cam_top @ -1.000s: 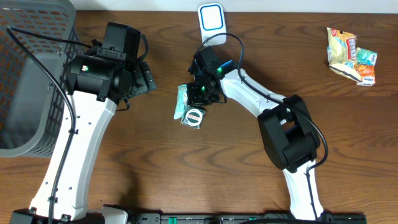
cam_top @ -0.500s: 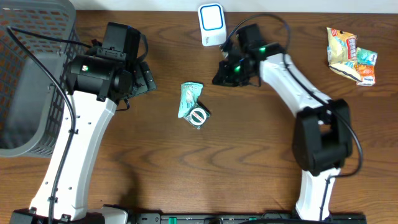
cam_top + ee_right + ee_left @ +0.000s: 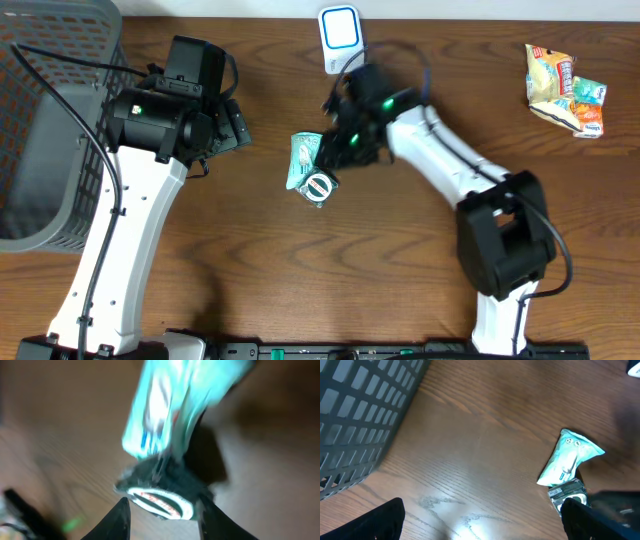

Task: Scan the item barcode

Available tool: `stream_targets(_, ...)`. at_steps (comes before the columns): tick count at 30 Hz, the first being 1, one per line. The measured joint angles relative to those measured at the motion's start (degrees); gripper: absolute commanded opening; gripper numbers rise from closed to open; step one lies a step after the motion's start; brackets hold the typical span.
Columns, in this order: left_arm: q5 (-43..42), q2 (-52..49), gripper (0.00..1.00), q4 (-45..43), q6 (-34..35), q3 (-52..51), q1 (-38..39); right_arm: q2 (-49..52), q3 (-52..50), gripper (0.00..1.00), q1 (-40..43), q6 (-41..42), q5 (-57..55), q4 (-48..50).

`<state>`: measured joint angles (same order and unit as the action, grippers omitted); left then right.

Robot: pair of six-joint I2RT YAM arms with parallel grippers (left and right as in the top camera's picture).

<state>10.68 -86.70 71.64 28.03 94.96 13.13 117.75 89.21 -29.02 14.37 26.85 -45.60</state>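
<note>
Right arm stretches left over the bench; the right gripper, narrowly parted, nears the teal packet. Half a second earlier it hung shut beside the scanner. The left gripper stands wide.

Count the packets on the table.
4: teal packet and dark packet, touching, mid-table; yellow packet and green packet, overlapping, at the far right corner. Others may lie hidden beneath.

The right wrist view is badly blurred: the teal packet and the dark pack with a round label below it show no readable print, and any barcode is lost. From overhead, the right gripper covers the packet's right edge, and the grey basket runs off the left edge. The left gripper shows only its fingertips at the bottom edge.
</note>
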Motion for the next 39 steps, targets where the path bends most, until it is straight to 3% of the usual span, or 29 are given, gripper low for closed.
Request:
stream_targets(6, 0.0, 0.0, 0.98, 0.0, 0.0, 0.0, 0.0, 0.0, -3.7, 0.25, -5.6, -0.8, -4.4, -0.2)
stream_targets(13, 0.0, 0.0, 0.98, 0.0, 0.0, 0.0, 0.0, -0.3, -3.6, 0.29, -6.7, -1.4, -5.5, -1.7)
stream_targets(23, 0.0, 0.0, 0.98, 0.0, 0.0, 0.0, 0.0, -5.7, -1.4, 0.16, -3.9, -1.7, -14.3, 8.8)
stream_targets(30, 0.0, 0.0, 0.98, 0.0, 0.0, 0.0, 0.0, -2.5, -1.1, 0.01, -4.5, -1.8, -15.0, 8.8)
stream_targets(39, 0.0, 0.0, 0.98, 0.0, 0.0, 0.0, 0.0, 1.7, -1.2, 0.02, -6.3, -1.8, -8.9, 2.0)
